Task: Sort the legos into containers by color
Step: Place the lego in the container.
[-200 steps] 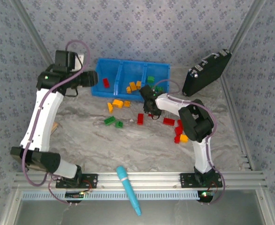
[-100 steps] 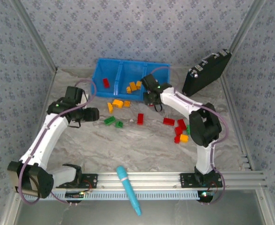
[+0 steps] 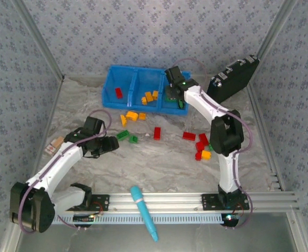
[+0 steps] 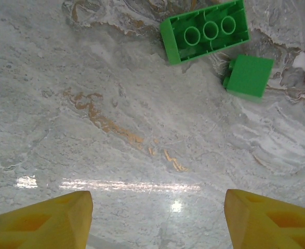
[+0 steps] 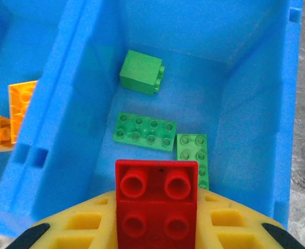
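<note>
My right gripper (image 5: 156,207) is shut on a red lego brick (image 5: 156,199), its studs facing the camera, held above the right compartment of the blue bin (image 5: 64,135). That compartment holds three green bricks (image 5: 144,130). Orange bricks (image 5: 20,104) lie in the middle compartment. In the top view the right gripper (image 3: 173,95) hangs over the bin (image 3: 123,69), whose left compartment holds one red brick (image 3: 118,93). My left gripper (image 4: 157,220) is open and empty, low over the table, short of two green bricks (image 4: 204,32). From above, the left gripper (image 3: 112,143) sits just left of them (image 3: 123,135).
Loose on the table are orange bricks (image 3: 131,115), a red brick (image 3: 157,133), and a red, orange and green cluster (image 3: 202,147). A black case (image 3: 231,79) leans at the back right. A cyan pen-like tool (image 3: 143,211) lies across the front rail.
The right gripper rose from the table to above the bin's right compartment with the red brick. The left arm swung from beside the bin down to the green bricks.
</note>
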`<state>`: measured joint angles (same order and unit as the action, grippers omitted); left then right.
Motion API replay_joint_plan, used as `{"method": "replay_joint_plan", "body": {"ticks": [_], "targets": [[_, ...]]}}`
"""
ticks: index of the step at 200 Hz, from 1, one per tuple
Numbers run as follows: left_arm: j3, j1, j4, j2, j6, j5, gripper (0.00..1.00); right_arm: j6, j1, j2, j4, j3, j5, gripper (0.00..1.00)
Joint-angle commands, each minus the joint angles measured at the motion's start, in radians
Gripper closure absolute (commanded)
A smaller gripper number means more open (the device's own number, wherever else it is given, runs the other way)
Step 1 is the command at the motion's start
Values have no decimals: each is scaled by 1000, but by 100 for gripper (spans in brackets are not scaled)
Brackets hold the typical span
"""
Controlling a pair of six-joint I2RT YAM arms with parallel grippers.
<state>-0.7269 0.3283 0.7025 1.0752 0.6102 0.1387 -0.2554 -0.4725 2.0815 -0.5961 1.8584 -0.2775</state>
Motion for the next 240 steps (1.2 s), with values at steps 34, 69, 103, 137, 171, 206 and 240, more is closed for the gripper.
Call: {"method": "replay_joint_plan", "body": {"ticks": [34,69,103,137,171,206,240], "targets": [[73,9,-44,-55,86,5,32,78,-34,63,117,199,25,80],[92,9,-38,-93,83,6,32,151,-94,157,187,322,71,80],[108,9,-38,-126,90,9,31,251,-152,230,338,354,165,79],[132,9,-65,-137,110,16,31,265,-165,320,404,421,285,79],[142,9,-96,-100,114,34,31,329,-187,338,539,379,356,78],[145,10,-119,-69,112,45,31,321,-190,364,590,388,431,77],[142,9,-134,-40,111,52,31,300,-193,416,598,431,466,75]]}}
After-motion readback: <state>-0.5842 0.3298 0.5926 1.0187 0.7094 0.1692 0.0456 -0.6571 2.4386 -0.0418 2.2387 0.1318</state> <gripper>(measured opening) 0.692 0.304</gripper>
